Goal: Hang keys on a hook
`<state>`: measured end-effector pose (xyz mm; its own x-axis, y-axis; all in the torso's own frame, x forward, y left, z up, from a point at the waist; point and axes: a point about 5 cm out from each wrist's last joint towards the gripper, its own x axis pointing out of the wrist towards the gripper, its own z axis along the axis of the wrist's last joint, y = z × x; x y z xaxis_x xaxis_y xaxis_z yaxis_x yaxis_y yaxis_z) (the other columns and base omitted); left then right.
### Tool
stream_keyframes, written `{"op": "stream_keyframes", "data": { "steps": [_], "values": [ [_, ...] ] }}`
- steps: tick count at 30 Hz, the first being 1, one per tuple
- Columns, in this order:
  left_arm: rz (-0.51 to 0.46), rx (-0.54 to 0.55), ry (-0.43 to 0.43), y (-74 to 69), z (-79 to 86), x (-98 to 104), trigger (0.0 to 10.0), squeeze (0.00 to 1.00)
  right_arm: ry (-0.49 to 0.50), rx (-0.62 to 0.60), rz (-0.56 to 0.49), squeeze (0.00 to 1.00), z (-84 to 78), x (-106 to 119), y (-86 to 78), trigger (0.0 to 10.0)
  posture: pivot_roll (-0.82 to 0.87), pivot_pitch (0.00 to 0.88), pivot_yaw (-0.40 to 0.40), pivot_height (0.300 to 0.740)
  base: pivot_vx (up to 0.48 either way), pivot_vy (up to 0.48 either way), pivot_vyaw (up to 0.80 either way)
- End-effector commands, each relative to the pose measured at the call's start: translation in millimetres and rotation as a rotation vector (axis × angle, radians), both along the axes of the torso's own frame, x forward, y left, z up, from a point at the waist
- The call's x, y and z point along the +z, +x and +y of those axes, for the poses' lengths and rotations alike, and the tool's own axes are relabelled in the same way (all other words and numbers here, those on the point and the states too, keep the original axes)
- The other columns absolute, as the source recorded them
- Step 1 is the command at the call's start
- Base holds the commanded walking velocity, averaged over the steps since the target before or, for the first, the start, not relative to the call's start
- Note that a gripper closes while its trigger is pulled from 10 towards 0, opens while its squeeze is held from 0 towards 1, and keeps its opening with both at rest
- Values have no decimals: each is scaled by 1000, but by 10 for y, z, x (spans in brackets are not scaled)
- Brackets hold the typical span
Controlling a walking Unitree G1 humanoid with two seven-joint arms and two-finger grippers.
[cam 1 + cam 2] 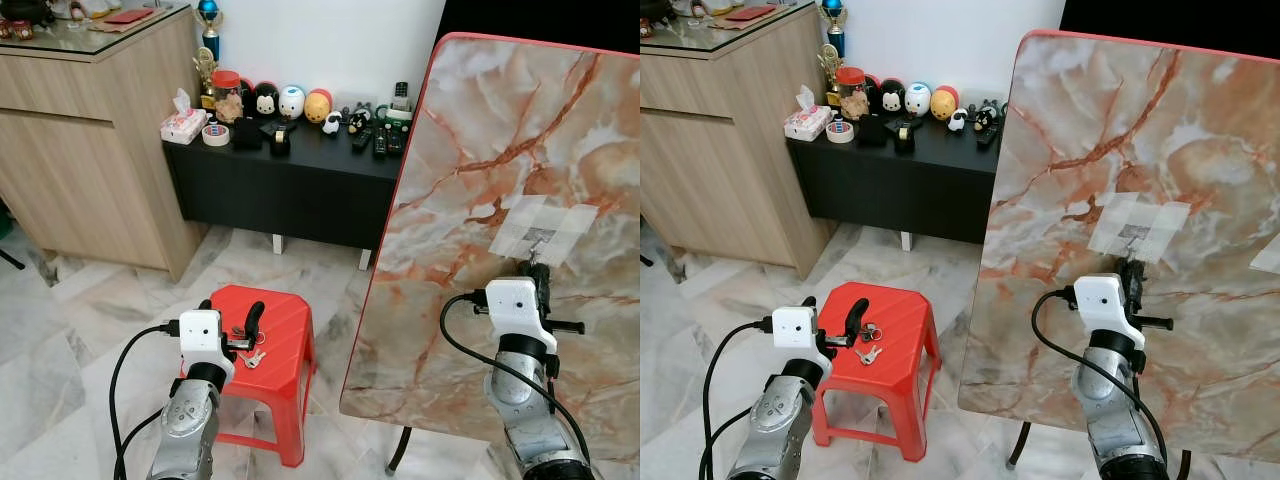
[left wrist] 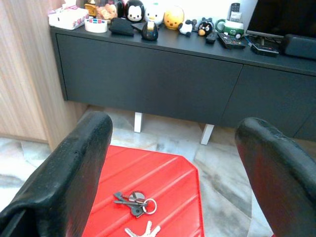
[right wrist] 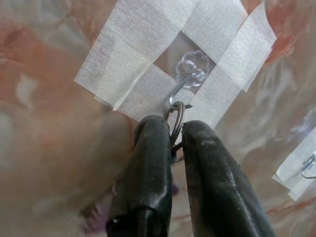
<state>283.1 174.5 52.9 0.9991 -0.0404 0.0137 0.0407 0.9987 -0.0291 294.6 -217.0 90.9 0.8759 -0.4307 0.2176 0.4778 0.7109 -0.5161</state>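
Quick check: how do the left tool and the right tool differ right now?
The left tool is open, fingers wide apart; the right tool is shut on a key ring. The left tool hovers over the red stool, above the keys lying there; the right tool is raised against the marbled board, its ring at the taped clear hook. Both have two black fingers.

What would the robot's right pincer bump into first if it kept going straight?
Most likely the clear hook taped to the marble board. The right pincer, shut on a key ring, points right at it; the gap looks tiny.
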Motion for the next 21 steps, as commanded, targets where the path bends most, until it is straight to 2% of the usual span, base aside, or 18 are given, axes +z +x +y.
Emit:
{"op": "stream_keyframes", "data": {
  "steps": [1, 3, 6, 7, 8, 9, 10, 13, 15, 17, 18, 19, 20, 21],
  "values": [
    [14, -4, -13, 7, -25, -20, 10000, 0, 18, 25, 16, 937, 15, -17, 21, 10000, -39, 0, -91, 740, 0, 0, 0],
    [14, -3, -13, 6, -26, -22, 10000, 0, 25, 33, 20, 937, 26, -29, 22, 10000, -39, 0, -91, 740, 0, 0, 0],
    [15, -4, -12, 5, -26, -22, 10000, 0, 66, 60, 20, 878, 59, -45, 24, 10000, -39, 0, -91, 740, 0, 0, 0],
    [16, -4, -11, 4, -24, -25, 10000, 0, 118, 126, 9, 675, 131, -42, 28, 10000, -39, 0, -91, 740, 0, 0, 0],
    [18, -4, -11, 3, -20, -29, 10000, 0, 123, 167, 16, 553, 180, -48, 29, 10000, -40, 0, -90, 740, 0, 0, 0],
    [19, -3, -11, 2, -17, -32, 10000, 0, 111, 175, 24, 553, 193, -54, 28, 10000, -40, 0, -90, 740, 0, 0, 0],
    [20, -3, -11, 2, -17, -35, 10000, 0, 108, 193, 37, 0, 214, -70, 24, 10000, -42, 0, -92, 740, 0, 0, 0],
    [23, -3, -10, 0, -17, -40, 10000, 0, 135, 246, 50, 0, 276, -106, 0, 10000, -42, 0, -92, 740, 0, 0, 0],
    [26, -2, -10, -5, -14, -47, 10000, 0, 195, 333, 70, 0, 365, -167, -68, 10000, -42, 0, -92, 740, 0, 0, 0],
    [28, -2, -9, -9, -11, -53, 10000, 0, 227, 369, 81, 0, 403, -197, -102, 10000, -44, 0, -92, 740, 0, 0, 0],
    [36, -3, -5, -19, -3, -71, 10000, 0, 298, 399, 131, 0, 437, -300, -153, 10000, -44, 0, -92, 740, 0, 0, 0],
    [36, -3, -5, -19, -3, -71, 10000, 0, 298, 399, 131, 0, 437, -300, -153, 10000, -44, 0, -92, 740, 0, 0, 0],
    [47, -5, 0, -27, 7, -92, 10000, 0, 382, 415, 187, 0, 464, -414, -193, 10000, -46, 0, -91, 740, 0, 0, 0],
    [53, -5, 3, -31, 13, -103, 10000, 0, 427, 420, 215, 0, 479, -470, -212, 10000, -48, 0, -91, 740, 0, 0, 0]
  ]
}}
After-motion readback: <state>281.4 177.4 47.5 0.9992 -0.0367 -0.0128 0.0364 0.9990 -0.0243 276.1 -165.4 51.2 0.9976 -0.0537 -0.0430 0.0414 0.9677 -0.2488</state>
